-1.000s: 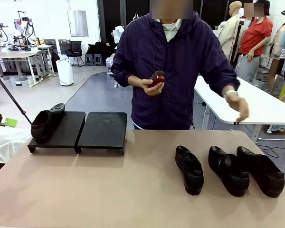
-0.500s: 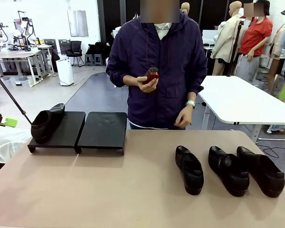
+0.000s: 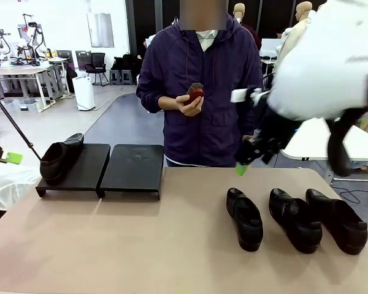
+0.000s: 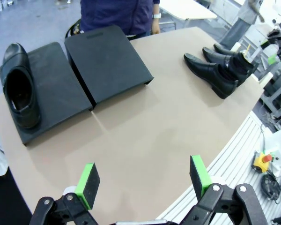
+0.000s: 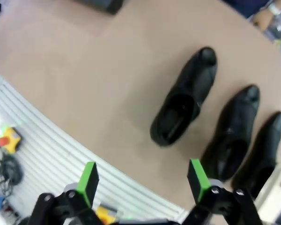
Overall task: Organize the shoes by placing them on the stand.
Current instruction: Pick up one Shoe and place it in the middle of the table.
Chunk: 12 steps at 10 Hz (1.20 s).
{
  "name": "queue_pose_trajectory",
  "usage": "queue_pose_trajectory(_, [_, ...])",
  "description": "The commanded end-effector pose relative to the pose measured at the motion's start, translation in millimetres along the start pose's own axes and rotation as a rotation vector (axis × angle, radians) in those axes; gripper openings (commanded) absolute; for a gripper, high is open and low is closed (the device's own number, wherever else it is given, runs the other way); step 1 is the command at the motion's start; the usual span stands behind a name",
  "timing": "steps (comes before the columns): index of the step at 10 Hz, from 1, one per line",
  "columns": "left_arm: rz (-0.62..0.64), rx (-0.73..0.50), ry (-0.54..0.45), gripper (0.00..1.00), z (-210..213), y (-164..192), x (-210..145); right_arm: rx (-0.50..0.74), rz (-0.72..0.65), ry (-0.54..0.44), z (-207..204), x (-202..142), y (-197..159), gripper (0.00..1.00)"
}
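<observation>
One black shoe (image 3: 60, 158) lies on the left half of the stand (image 3: 134, 168), toe pointing to the far side; it also appears in the left wrist view as the shoe (image 4: 19, 91) on the stand (image 4: 107, 63). Three more shoes (image 3: 244, 218) (image 3: 294, 219) (image 3: 336, 220) lie side by side on the table at the right. My right gripper (image 3: 245, 162) hangs blurred in the air above and behind them. From its wrist it stands open (image 5: 142, 180) over the shoes (image 5: 182, 105) (image 5: 234, 131) (image 5: 264, 150). My left gripper (image 4: 143, 178) is open, high above the near table edge.
A person in a dark purple jacket stands at the far side holding a small brush (image 3: 196, 93) in one hand. The right half of the stand (image 4: 107, 63) is bare. The tan tabletop (image 3: 141, 245) between stand and shoes is bare. A white table (image 3: 319, 138) stands behind.
My right arm has swung into the front view from the upper right, blurred with motion. The person's outstretched hand has drawn back to their body. The shoes have not moved.
</observation>
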<state>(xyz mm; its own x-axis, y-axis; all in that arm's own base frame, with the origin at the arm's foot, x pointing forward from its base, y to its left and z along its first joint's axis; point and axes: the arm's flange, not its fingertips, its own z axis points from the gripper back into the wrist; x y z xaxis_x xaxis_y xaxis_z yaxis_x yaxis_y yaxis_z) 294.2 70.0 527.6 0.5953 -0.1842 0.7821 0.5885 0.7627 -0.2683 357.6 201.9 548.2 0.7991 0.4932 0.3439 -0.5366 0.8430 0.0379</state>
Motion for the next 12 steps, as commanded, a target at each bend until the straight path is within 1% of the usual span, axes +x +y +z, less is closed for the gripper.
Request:
queue_pose_trajectory(1, [-0.005, 0.001, 0.008, 1.00, 0.3, -1.1, -3.2, -0.048, -0.014, -0.004, -40.7, 36.4, -3.2, 1.00])
queue_pose_trajectory(3, [-0.005, 0.001, 0.008, 1.00, 0.3, -1.1, -3.2, -0.047, -0.082, -0.003, -83.2, 51.9, -4.8, 1.00])
queue_pose_trajectory(4, [-0.005, 0.001, 0.008, 1.00, 0.3, -1.1, -3.2, -0.029, -0.122, 0.023, -103.2, 55.6, -5.5, 1.00])
queue_pose_trajectory(5, [-0.005, 0.001, 0.008, 1.00, 0.3, -1.1, -3.2, -0.051, -0.167, 0.073, -123.6, 55.5, -4.5, 1.00])
queue_pose_trajectory(6, [-0.005, 0.001, 0.008, 1.00, 0.3, -1.1, -3.2, -0.052, -0.206, 0.114, -136.0, 52.4, -2.1, 1.00])
queue_pose_trajectory(8, [-0.005, 0.001, 0.008, 1.00, 0.3, -1.1, -3.2, -0.112, -0.286, 0.171, -154.9, 42.4, 1.8, 1.00])
queue_pose_trajectory(10, [-0.005, 0.001, 0.008, 1.00, 0.3, -1.1, -3.2, -0.112, -0.335, 0.240, -173.6, 30.9, 3.6, 1.00])
queue_pose_trajectory(11, [-0.005, 0.001, 0.008, 1.00, 0.3, -1.1, -3.2, -0.119, -0.357, 0.264, -182.5, 25.0, 2.8, 1.00])
queue_pose_trajectory(12, [-0.005, 0.001, 0.008, 1.00, 0.3, -1.1, -3.2, -0.127, -0.367, 0.252, -195.3, 17.0, -1.4, 1.00])
